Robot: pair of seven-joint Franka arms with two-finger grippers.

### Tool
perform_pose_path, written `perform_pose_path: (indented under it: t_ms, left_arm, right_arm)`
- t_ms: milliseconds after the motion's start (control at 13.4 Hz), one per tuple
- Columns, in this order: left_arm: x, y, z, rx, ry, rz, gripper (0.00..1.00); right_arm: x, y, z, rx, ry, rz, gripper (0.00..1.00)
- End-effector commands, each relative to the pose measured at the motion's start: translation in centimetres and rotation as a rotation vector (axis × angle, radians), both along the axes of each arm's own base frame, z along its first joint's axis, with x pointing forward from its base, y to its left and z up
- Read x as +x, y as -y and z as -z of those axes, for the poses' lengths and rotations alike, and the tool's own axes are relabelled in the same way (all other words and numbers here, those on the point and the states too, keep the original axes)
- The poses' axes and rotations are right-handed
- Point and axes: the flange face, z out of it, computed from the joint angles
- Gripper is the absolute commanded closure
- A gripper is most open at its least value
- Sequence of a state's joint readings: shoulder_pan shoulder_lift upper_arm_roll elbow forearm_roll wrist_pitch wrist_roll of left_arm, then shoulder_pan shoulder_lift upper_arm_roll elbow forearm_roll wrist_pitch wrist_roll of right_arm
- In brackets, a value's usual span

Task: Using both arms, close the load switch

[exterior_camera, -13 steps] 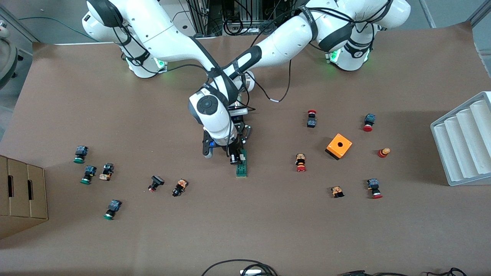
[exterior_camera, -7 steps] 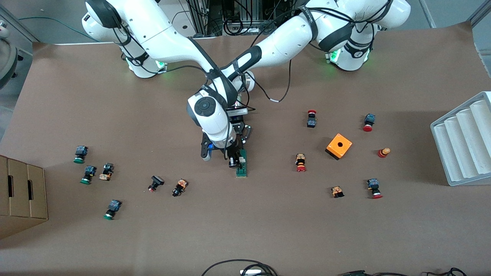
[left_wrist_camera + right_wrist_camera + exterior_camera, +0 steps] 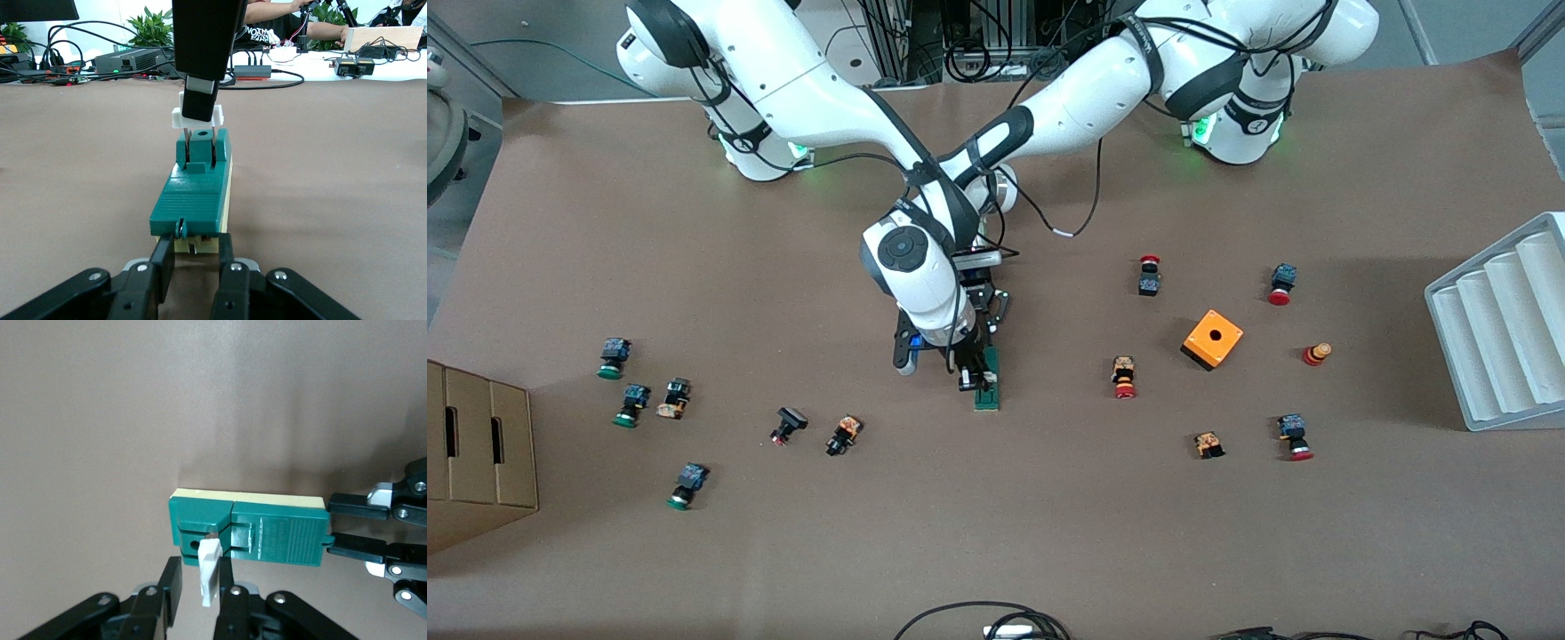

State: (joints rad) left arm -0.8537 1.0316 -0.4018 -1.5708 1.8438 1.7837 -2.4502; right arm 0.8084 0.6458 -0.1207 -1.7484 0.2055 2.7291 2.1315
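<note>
Work surface: a table (image 3: 1049,533) covered in matte brown paper, flat and lightly creased; black cables trail at its edge nearest the front camera. Past the table the left wrist view shows potted plants and cluttered benches.

A corrugated cardboard box (image 3: 476,453) sits at the right arm's end, a ribbed grey tray (image 3: 1507,324) at the left arm's end.

Both glossy white arms reach to mid-table and cross above it.

The load switch (image 3: 987,391) lies flat at mid-table: a narrow green plastic block with a ribbed top over a pale base strip.

An orange cube box (image 3: 1213,339) with a round hole stands nearer the left arm's end, well apart from the switch.

The left gripper (image 3: 191,257) is clamped on the switch's end farther from the front camera. The right gripper (image 3: 199,577) is closing on the upright white lever (image 3: 209,570).

Small red-capped and green-capped push-buttons lie scattered toward either end.
</note>
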Motion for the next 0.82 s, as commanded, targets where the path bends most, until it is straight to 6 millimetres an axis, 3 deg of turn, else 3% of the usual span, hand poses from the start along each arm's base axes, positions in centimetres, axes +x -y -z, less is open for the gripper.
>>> perform_pose_path:
  t_ms: [0,745]
  left_arm:
    - [0.3,-0.7,0.0,0.023,0.017,-0.031,0.65]
    - [0.5,-0.6,0.0,0.025,0.035,-0.014,0.60]
  right_arm:
    - [1.4,-0.5,0.3,0.014,0.025,0.021,0.72]
    - [2.8,-0.8,1.2,0.018,0.034,0.030,0.72]
